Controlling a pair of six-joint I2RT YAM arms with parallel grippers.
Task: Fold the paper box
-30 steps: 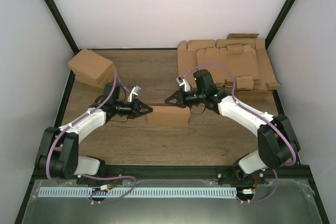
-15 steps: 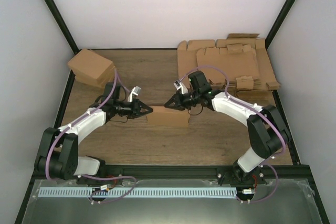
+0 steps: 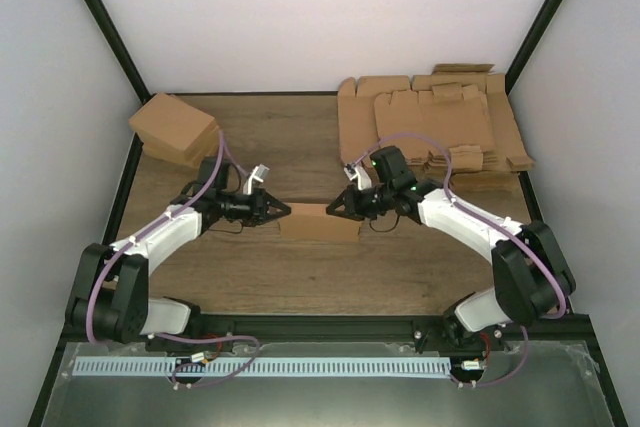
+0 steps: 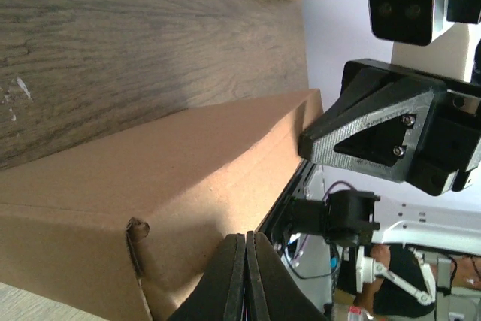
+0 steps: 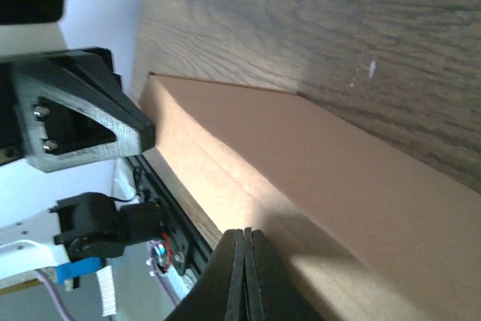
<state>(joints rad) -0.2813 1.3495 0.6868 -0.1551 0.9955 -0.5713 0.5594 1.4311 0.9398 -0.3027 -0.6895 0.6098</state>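
The paper box (image 3: 320, 223) lies at the table's middle, folded up into a closed brown block. My left gripper (image 3: 287, 211) is shut and empty, its tip at the box's left end. My right gripper (image 3: 333, 210) is also shut and empty, its tip over the box's top near the back edge. In the left wrist view the shut left gripper (image 4: 246, 249) points along the box (image 4: 180, 178), with the right gripper (image 4: 368, 137) at the far end. In the right wrist view the shut right gripper (image 5: 244, 246) rests over the box (image 5: 323, 171), with the left gripper (image 5: 83, 122) beyond it.
A thick pile of flat cardboard sheets (image 3: 440, 127) lies at the back right, close behind the right arm. A pile of folded cartons (image 3: 175, 130) sits at the back left. Black frame posts (image 3: 100, 22) rise at the back corners.
My right gripper has swung right and toward the near side, coming down onto the box's top. The left arm and the box have stayed where they were.
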